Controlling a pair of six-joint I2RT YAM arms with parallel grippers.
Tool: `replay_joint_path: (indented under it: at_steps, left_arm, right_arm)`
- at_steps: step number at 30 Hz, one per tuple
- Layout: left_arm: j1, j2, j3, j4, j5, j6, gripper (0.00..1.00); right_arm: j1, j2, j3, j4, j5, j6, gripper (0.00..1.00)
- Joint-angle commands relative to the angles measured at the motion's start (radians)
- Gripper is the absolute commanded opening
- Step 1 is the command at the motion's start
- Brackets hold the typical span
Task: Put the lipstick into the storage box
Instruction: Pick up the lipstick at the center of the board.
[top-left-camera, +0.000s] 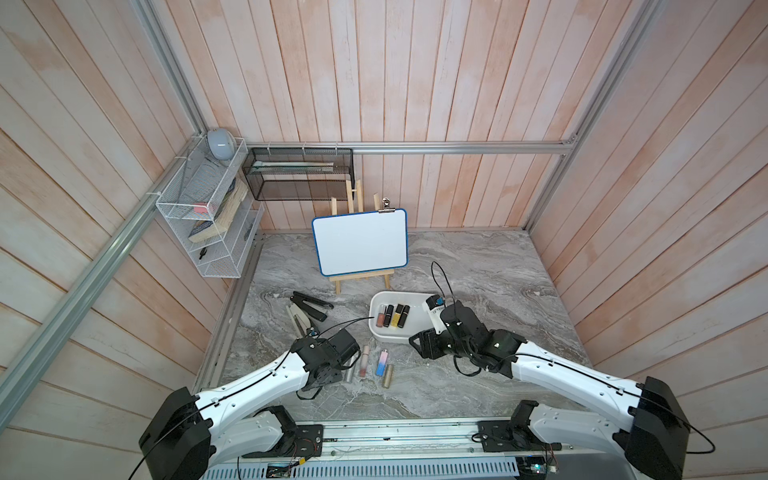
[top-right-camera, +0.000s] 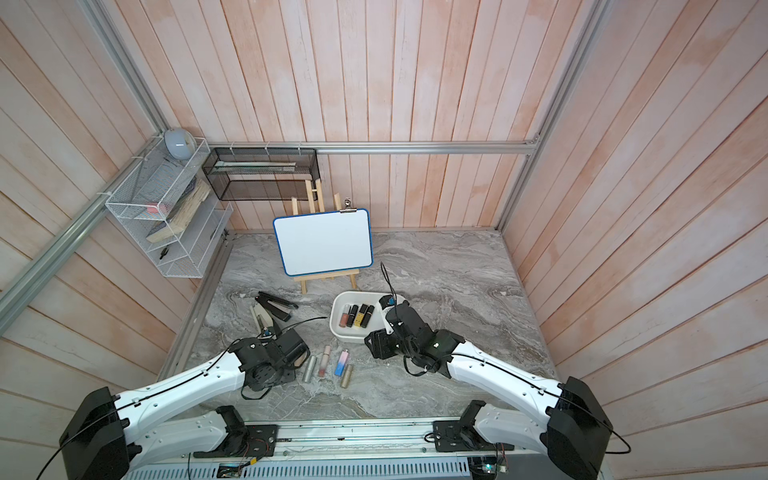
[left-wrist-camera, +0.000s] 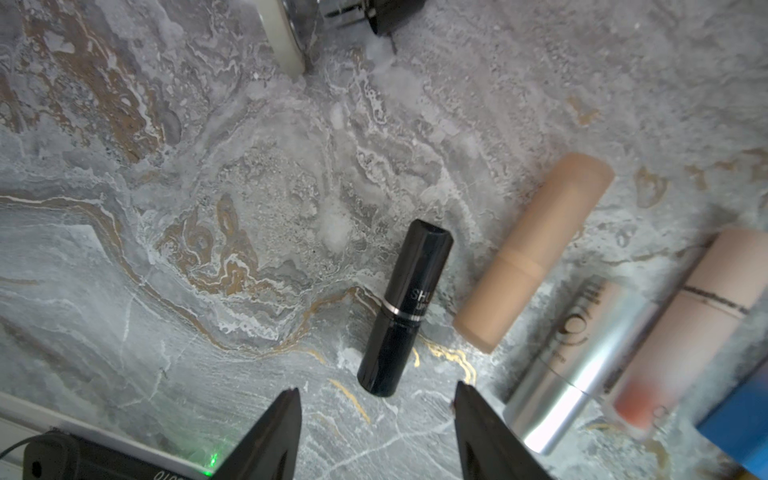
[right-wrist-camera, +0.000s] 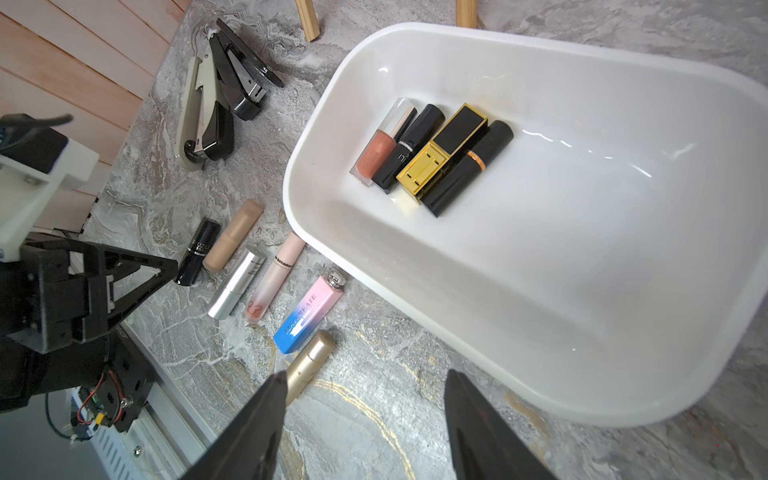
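- Marbled grey tabletop (top-left-camera: 478, 266) carries everything; a white storage box (right-wrist-camera: 540, 291) sits mid-table with four lipsticks (right-wrist-camera: 432, 153) lying inside.
- Right claw (right-wrist-camera: 365, 372) hangs by the box's near wall, jaws apart and empty.
- Left claw (left-wrist-camera: 376, 385) is spread with nothing between, its tips just short of the black lipstick (left-wrist-camera: 419, 266), which lies flat outside the box, at one end of a loose row (right-wrist-camera: 249, 270) of others.
- That tube looks light, rigid and glossy, probably apt to roll; pinching across the barrel by its silver band (left-wrist-camera: 401, 311) seems safest.
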Motion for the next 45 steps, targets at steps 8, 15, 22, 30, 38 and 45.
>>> replay_joint_path:
  at_steps: [8, 15, 22, 30, 38, 45]
  left_arm:
    - [-0.002, 0.048, -0.034, 0.067, -0.013, -0.018, 0.63]
    - [0.003, 0.083, -0.062, 0.102, -0.029, -0.031, 0.63]
    - [0.028, 0.086, -0.095, 0.153, -0.017, -0.011, 0.61]
    - [0.074, 0.118, -0.111, 0.230, 0.005, 0.046, 0.61]
    - [0.113, 0.113, -0.117, 0.269, 0.020, 0.094, 0.55]
    - [0.121, 0.112, -0.116, 0.282, 0.034, 0.112, 0.49]
  right_arm:
    - [0.006, 0.000, 0.019, -0.022, -0.011, -0.010, 0.64]
    - [0.006, 0.017, 0.027, -0.024, -0.021, -0.011, 0.64]
    - [0.006, 0.038, 0.035, -0.020, -0.031, -0.015, 0.64]
    - [0.006, 0.041, 0.043, -0.021, -0.036, -0.005, 0.64]
    - [0.006, 0.049, 0.059, -0.029, -0.035, -0.004, 0.64]
    - [0.006, 0.043, 0.064, -0.030, -0.035, 0.001, 0.64]
